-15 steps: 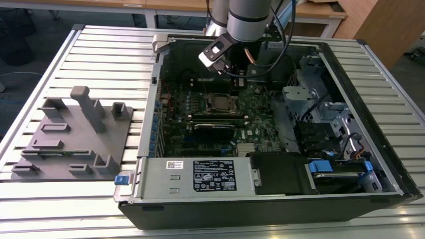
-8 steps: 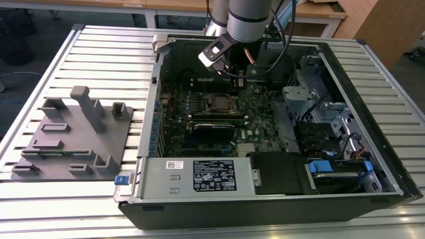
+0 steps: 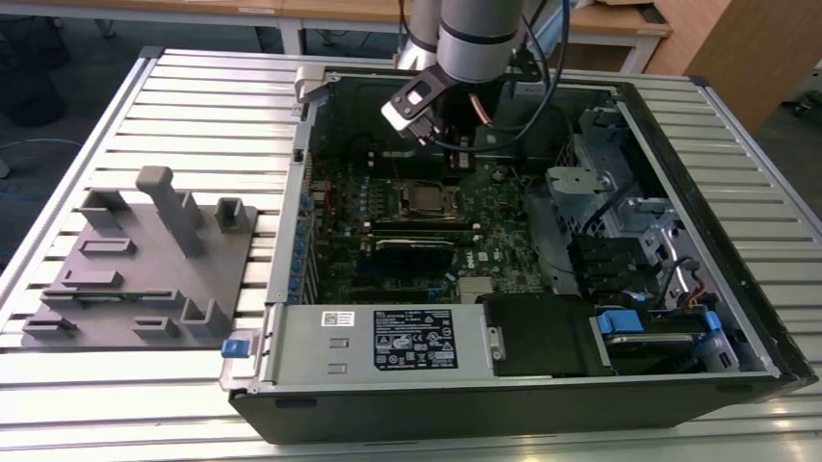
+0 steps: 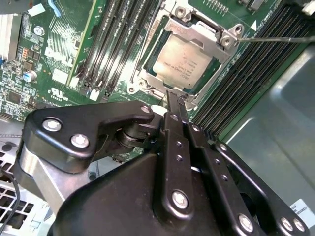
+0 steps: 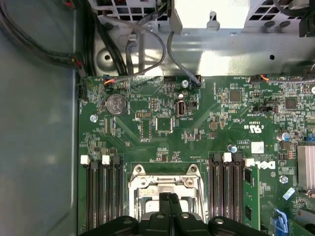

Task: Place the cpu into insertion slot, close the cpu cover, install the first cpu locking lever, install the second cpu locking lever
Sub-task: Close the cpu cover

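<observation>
- At the exterior view's left, a grey fixture point(image 3: 141, 260) stood on the slatted table point(image 3: 192, 87), well apart from the open computer case point(image 3: 514, 409).
- The cpu point(image 4: 181, 65) lay flat in the insertion slot point(image 4: 145, 78). The cpu cover point(image 4: 199, 35) was down over its edges, and the pale top showed through the window.
- Judgement: the chip is light, rigid and fragile. The cover is thin, stiff metal, better pressed on its frame than on the chip face.
- The gripper point(image 4: 175, 101) stood at one edge of the socket, fingers closed together on nothing. Contact could not be confirmed.
- A thin lever rod point(image 4: 275, 38) ran from the cover's corner across the memory slots point(image 4: 256, 69).
- Memory slots flanked the socket closely on both sides, so open room appeared to lie mainly above.
</observation>
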`<state>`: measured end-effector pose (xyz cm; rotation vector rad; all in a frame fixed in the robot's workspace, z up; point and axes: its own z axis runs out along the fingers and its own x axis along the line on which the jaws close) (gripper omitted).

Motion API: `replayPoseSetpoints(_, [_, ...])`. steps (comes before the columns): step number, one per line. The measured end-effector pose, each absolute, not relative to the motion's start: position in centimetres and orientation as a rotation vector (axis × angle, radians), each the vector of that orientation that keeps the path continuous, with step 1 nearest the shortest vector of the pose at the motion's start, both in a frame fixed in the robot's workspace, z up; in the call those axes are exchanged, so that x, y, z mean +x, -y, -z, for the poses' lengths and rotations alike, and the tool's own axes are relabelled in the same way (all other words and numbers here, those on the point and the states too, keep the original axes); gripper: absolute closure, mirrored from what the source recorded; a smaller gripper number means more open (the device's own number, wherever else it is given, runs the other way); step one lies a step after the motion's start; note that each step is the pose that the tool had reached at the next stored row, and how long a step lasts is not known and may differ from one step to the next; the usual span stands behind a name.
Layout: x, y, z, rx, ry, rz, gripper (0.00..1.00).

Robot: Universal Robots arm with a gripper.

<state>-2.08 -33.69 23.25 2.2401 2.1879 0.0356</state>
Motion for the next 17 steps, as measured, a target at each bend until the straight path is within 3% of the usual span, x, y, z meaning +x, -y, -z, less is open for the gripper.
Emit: replayPoseSetpoints(17, [-3.6, 33.7, -22.7, 2.223, -2.207, -0.03, 0.89])
